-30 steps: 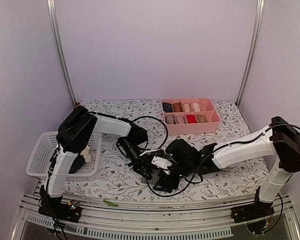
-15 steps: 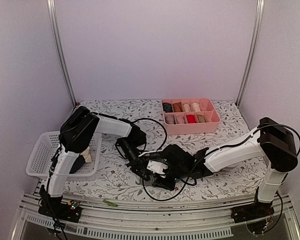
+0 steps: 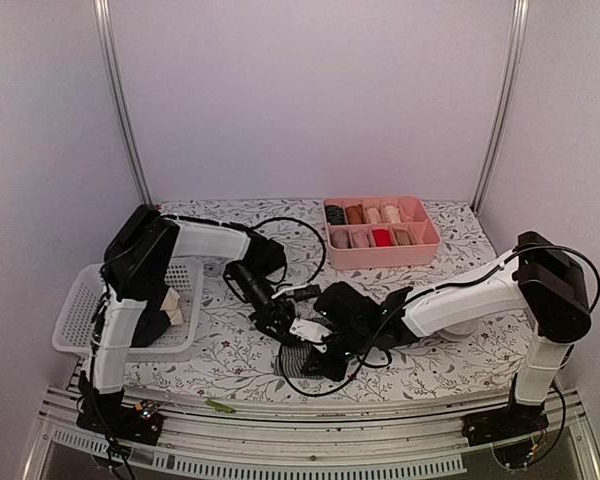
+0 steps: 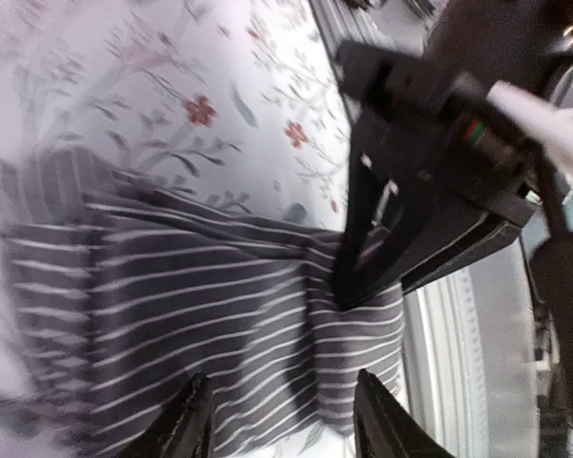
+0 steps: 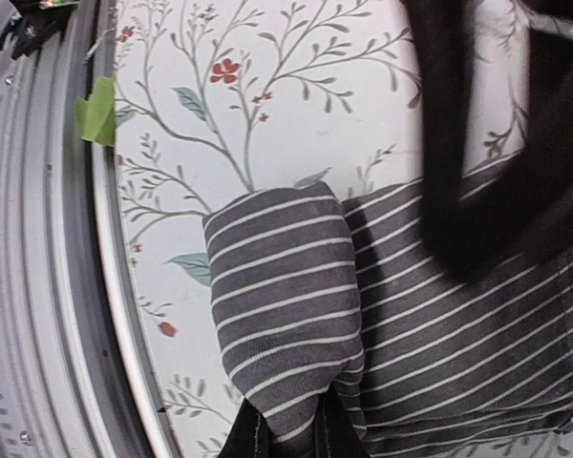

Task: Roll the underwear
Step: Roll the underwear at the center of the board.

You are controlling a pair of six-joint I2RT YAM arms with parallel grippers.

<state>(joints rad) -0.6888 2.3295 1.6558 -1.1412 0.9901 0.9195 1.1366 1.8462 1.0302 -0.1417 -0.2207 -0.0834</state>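
Underwear (image 3: pixel 296 361) fold gripped near the counter's (image 3: pixel 450 372) front edge
Right gripper (image 5: pixel 291 434) clenches the striped fold; left gripper (image 4: pixel 285 425), unclenched, hovers over the flat part beyond it.

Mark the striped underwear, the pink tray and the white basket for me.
Grey-and-white striped cloth underwear (image 5: pixel 286 286): right wrist view, on its folded-over end.
Pink divided plastic tray (image 3: pixel 385 257): top external view, on its near wall.
White plastic mesh basket (image 3: pixel 78 312): top external view, on its bare left-hand mesh.
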